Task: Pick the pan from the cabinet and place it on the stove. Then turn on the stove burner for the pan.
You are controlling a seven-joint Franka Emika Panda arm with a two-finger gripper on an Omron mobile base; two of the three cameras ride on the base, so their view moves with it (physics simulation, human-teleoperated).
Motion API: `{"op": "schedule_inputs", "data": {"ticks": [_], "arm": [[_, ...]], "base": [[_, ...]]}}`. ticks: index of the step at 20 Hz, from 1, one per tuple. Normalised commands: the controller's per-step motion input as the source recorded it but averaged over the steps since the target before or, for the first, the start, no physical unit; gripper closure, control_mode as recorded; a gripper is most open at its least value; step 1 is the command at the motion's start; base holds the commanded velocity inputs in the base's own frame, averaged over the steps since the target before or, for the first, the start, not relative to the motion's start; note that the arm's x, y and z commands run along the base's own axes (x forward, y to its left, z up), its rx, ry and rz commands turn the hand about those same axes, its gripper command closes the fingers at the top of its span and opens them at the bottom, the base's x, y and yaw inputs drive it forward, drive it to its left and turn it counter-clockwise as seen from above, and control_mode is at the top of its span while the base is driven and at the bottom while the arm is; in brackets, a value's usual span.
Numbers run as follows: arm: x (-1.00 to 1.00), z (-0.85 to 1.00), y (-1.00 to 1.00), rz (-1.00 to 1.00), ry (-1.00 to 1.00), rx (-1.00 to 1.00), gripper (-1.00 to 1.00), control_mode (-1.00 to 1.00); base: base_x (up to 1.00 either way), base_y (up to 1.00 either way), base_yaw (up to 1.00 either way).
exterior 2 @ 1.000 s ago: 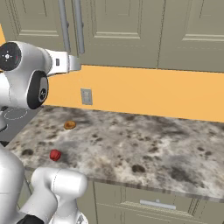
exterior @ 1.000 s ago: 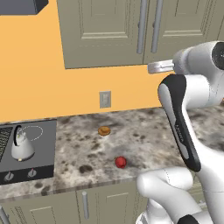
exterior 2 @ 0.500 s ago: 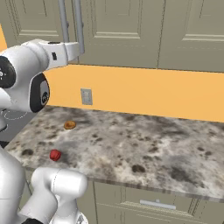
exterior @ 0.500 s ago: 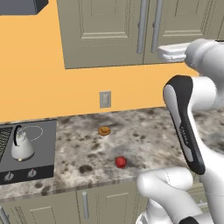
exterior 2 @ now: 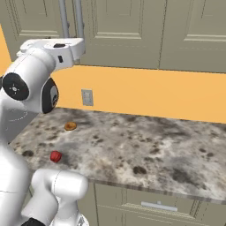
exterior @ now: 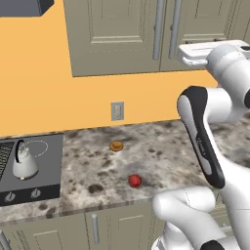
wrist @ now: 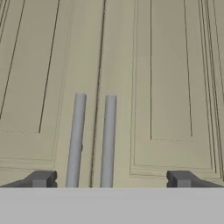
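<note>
The cabinet [exterior: 117,34] is the grey-beige upper wall unit, and its panelled doors are closed, so the pan is hidden. My gripper [wrist: 111,178] is open and empty. It faces the two vertical grey bar handles [wrist: 75,140] at the door seam, and both handles lie between my fingertips [wrist: 41,178] without touching them. In the left base view my gripper [exterior: 188,53] hovers just right of those handles [exterior: 158,29], level with the doors' lower edge. The stove [exterior: 44,171] is the black cooktop at far left, with round knobs [exterior: 35,193] along its front.
A small silver-white kettle [exterior: 22,163] stands on the stove. On the speckled counter [exterior: 161,146] lie a small red item [exterior: 134,181] and a small orange-brown item [exterior: 116,146]. A wall outlet [exterior: 117,111] sits above them. Lower cabinets [exterior 2: 154,203] run under the counter.
My hand has risen from below the cabinet's bottom edge to the level of the lower doors. The jaws stay open, and the base has not moved.
</note>
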Motion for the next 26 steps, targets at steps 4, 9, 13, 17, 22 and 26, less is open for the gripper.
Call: {"op": "schedule_inputs", "data": {"ticks": [4,9,13,17,22,26], "arm": [[0.40,0.02,-0.02,0.00,-0.01,0.00,-1.00,-1.00],[0.46,0.00,0.00,0.00,0.00,0.00,-1.00,-1.00],[0.23,0.00,0.00,0.00,0.00,0.00,-1.00,-1.00],[0.26,0.00,0.00,0.00,0.00,0.00,-1.00,-1.00],[0.38,-0.02,0.00,0.00,0.00,0.00,-1.00,-1.00],[0.46,-0.06,0.00,0.00,0.00,0.00,-1.00,-1.00]], "base": [[0.00,0.00,0.00],[0.00,0.00,0.00],[0.00,0.00,0.00],[0.00,0.00,0.00],[0.00,0.00,0.00],[0.00,0.00,0.00]]}}
